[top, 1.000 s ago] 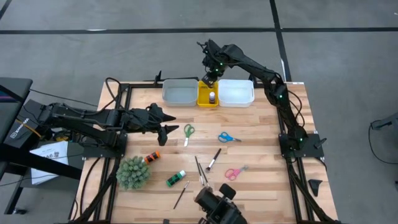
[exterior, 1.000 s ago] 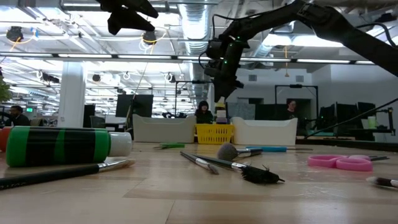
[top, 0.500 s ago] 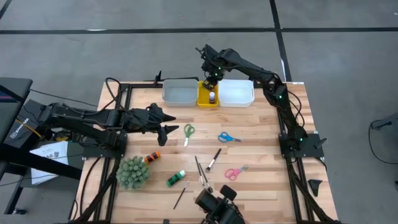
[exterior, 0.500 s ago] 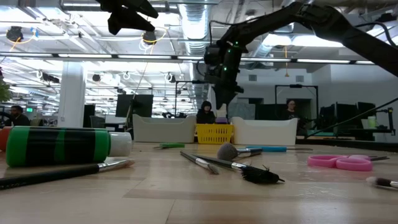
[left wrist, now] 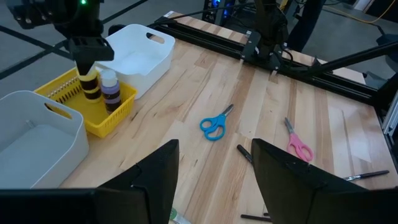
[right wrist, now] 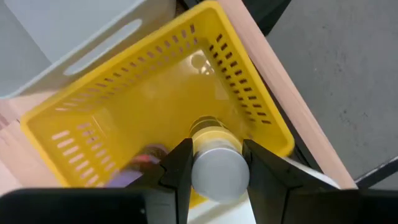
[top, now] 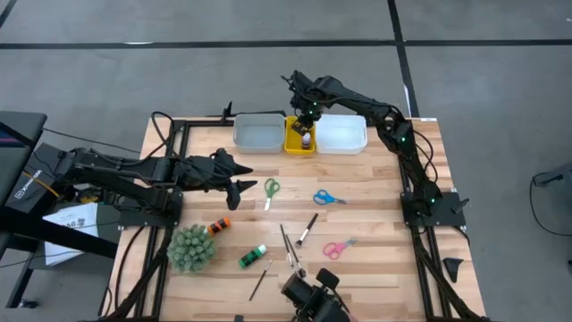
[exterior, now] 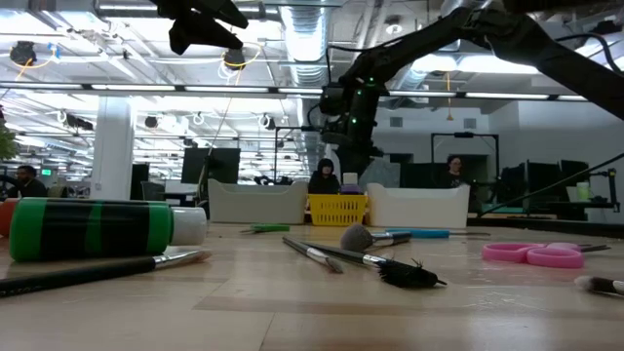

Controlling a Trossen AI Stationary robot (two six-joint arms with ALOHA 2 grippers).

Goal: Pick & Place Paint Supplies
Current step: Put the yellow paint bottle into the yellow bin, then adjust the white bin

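Here the right pincer [right wrist: 214,163] grips a cylindrical bottle [right wrist: 214,167] over a slotted yellow tray [right wrist: 249,93].

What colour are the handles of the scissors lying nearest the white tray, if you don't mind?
Blue handles on the small scissors, clearest in the left wrist view.

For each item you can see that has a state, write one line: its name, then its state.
right gripper: shut on a yellow bottle, over the yellow tray
purple bottle: upright in the yellow tray
left gripper: open, empty, above the table
green bottle: lying on its side
grey tray: empty
white tray: empty
blue scissors: closed, flat
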